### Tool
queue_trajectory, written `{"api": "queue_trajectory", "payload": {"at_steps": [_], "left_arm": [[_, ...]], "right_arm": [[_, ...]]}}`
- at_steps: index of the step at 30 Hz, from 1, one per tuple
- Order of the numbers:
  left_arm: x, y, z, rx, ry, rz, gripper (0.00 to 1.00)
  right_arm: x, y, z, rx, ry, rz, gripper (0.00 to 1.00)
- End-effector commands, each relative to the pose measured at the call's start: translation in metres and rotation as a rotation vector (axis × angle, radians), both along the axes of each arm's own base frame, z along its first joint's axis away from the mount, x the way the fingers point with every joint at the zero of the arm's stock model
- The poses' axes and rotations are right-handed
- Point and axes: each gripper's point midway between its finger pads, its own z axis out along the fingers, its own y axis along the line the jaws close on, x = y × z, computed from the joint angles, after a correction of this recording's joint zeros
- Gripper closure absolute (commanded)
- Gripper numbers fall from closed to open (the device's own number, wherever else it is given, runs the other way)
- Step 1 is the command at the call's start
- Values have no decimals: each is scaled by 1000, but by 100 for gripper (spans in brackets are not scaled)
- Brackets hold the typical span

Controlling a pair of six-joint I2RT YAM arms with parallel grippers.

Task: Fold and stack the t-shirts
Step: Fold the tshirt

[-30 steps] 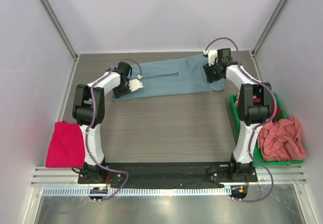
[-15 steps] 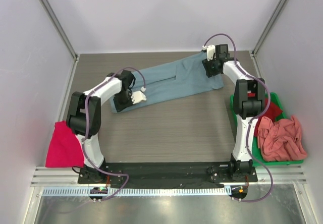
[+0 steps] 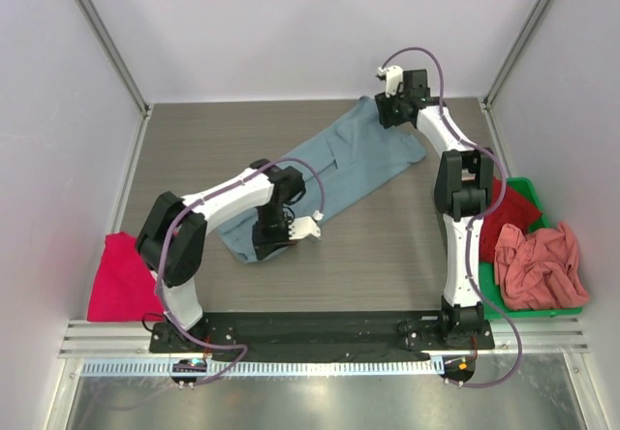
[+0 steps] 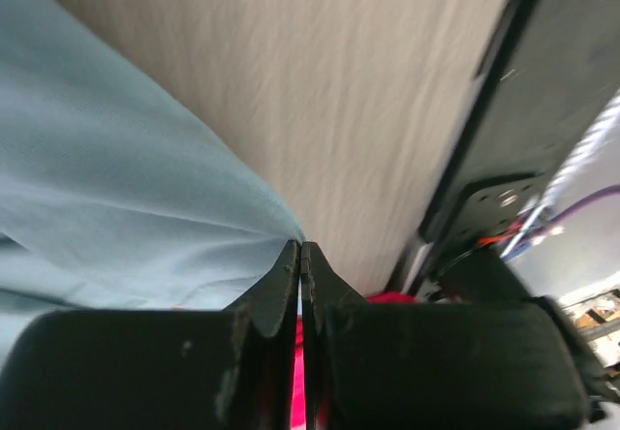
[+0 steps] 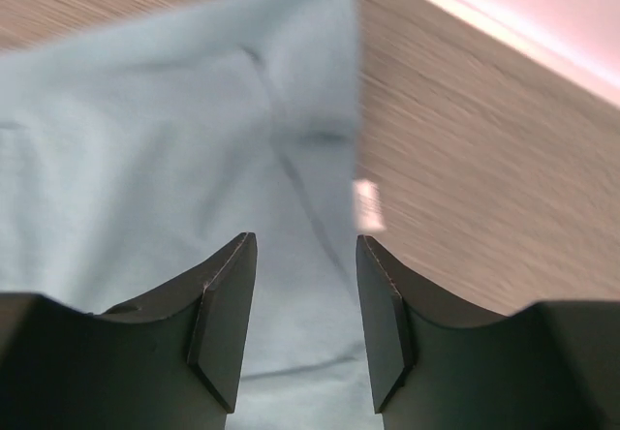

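The grey-blue trousers lie stretched diagonally across the table, from the far right to the near middle. My left gripper is shut on their near corner; in the left wrist view the fingertips pinch the cloth's edge. My right gripper is open just above the trousers' far end, with cloth under and between the fingers. A folded magenta-pink t-shirt lies at the near left. A salmon-pink t-shirt and a red one lie in the bin.
The green plastic bin stands at the right edge beside the right arm's base. White walls and metal posts close in the table on the back and sides. A black base rail runs along the near edge.
My left gripper has dragged the trousers' left end toward the near middle, turning the trousers diagonal. My right gripper has shifted farther back and a little left at the trousers' far end.
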Motion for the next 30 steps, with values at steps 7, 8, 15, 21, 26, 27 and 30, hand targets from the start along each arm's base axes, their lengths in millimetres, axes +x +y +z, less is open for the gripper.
{"api": "queue_trajectory", "payload": {"at_steps": [7,8,15,21,26,27,30], "left_arm": [[-38,-56,4,-66,156,142,86],[-39,-59,6,-82,157,159,82],[-38,-52,19,-102,83,242,68],[-24,-31,20,-103,61,344,69],[0,-16,22,-122,38,458,70],[3,-14,23,-124,36,470,70],[6,-10,22,-129,23,485,70]], "right_arm": [[-25,121,27,107,-40,277,53],[-29,129,24,105,-32,291,53],[-31,143,13,110,-14,308,54],[-32,155,0,106,9,313,54],[-41,171,-13,93,33,333,54],[-40,171,-17,90,38,330,54],[-40,174,-19,88,39,327,54]]}}
